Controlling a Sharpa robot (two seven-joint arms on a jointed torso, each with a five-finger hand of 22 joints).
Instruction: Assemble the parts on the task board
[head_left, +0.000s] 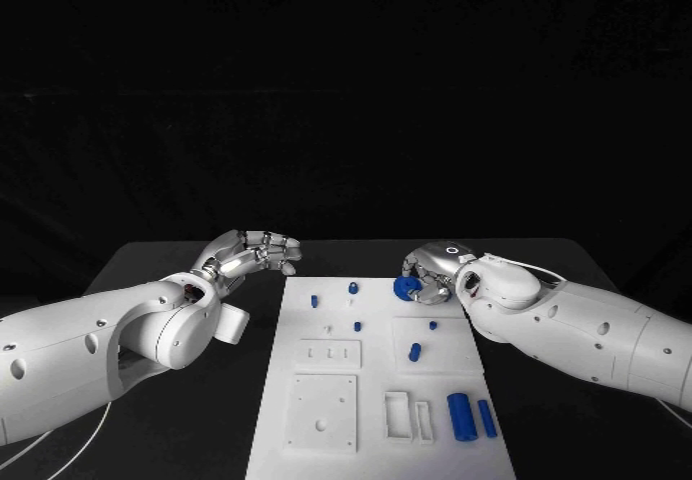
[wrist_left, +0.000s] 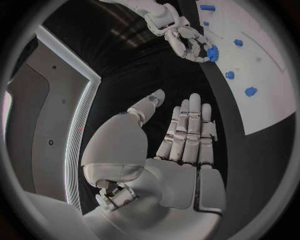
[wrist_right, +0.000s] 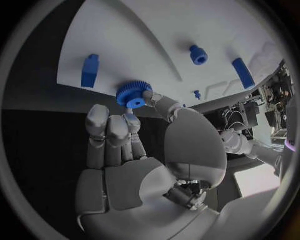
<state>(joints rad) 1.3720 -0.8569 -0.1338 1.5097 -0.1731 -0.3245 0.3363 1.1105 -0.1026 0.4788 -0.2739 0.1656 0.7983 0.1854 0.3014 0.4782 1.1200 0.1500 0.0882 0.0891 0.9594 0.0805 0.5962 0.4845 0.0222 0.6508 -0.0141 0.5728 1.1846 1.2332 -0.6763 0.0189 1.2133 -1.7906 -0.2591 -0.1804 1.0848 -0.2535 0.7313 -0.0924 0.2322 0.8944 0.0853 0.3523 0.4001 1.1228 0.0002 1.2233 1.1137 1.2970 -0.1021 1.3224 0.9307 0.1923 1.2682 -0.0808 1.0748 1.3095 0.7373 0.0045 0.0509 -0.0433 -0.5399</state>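
On the task board (head_left: 378, 400), right hand (wrist_right: 134, 150) fingers (wrist_right: 153, 100) pinch the blue gear (wrist_right: 130, 94)

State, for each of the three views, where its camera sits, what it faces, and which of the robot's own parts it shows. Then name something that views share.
Head view: from the robot's head, down at the task board; both arms.
Left wrist view: behind the left hand, facing the black table; empty palm.
Right wrist view: behind the right hand, facing the board's far edge.
Shared: the blue gear, held by the right hand.

task board (head_left: 325, 420): white on my feed
parts (head_left: 462, 415): blue
gear (wrist_right: 132, 94): blue
table (head_left: 173, 262): black
hands (head_left: 257, 252): silver
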